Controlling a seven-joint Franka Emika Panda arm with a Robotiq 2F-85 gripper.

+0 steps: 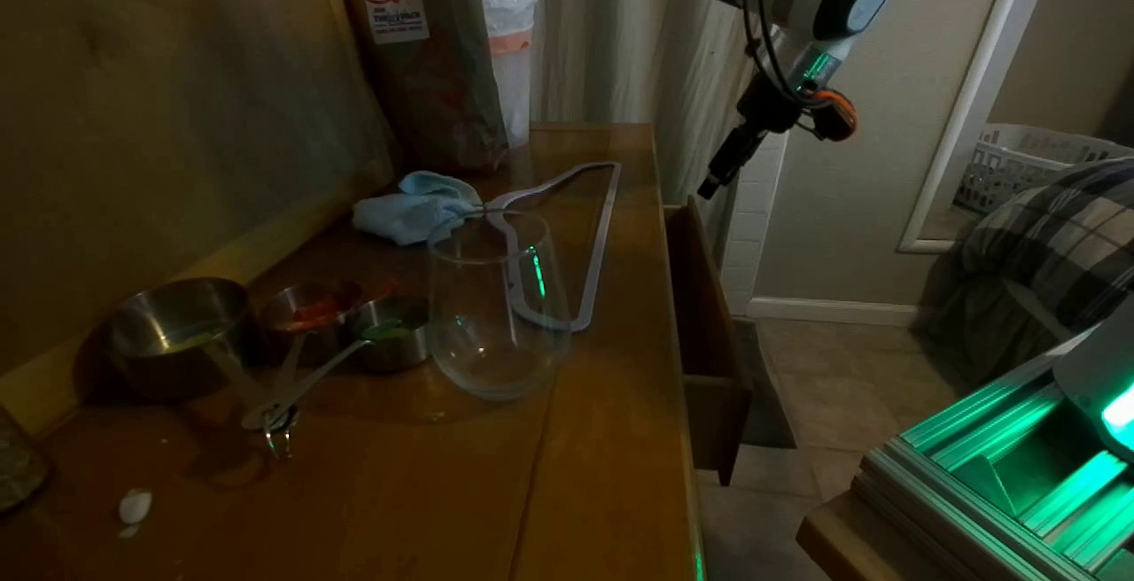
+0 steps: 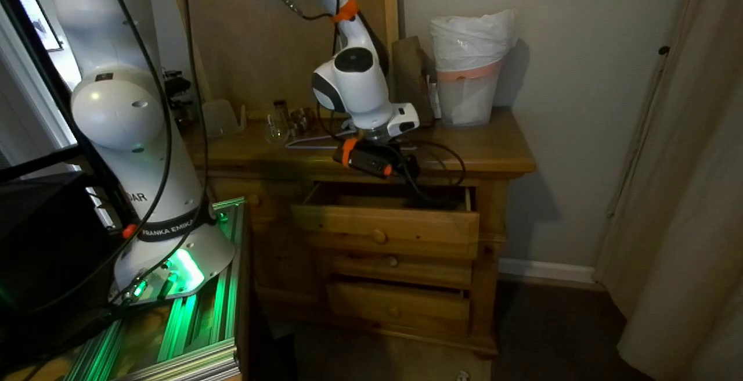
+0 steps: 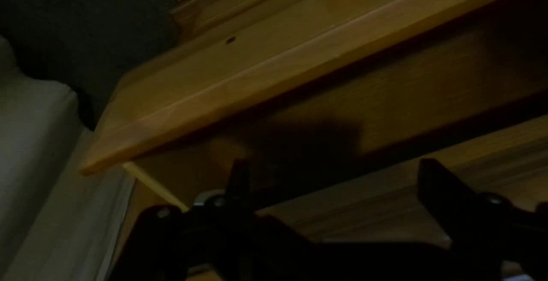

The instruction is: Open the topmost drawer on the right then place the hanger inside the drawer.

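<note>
Find thin whitish plastic hanger (image 1: 604, 227) flat on brown wooden dresser (image 1: 611, 439), awaiting collection. Find shallow brown wooden drawer (image 2: 415, 233) standing open, presumably to receive it. Note black two-fingered gripper (image 3: 334, 168) above drawer with jaws wide apart and empty, probably to clear its front.

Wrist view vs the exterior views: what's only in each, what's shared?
Wrist view only: both fingers of the gripper, spread apart, nothing gripped.
Exterior views only: the glass, the paper bag and the arm base. The hanger shows there too; I can't tell if the pale sliver at the wrist view's bottom edge is it.
Shared: the dresser and its top drawer, standing open.
</note>
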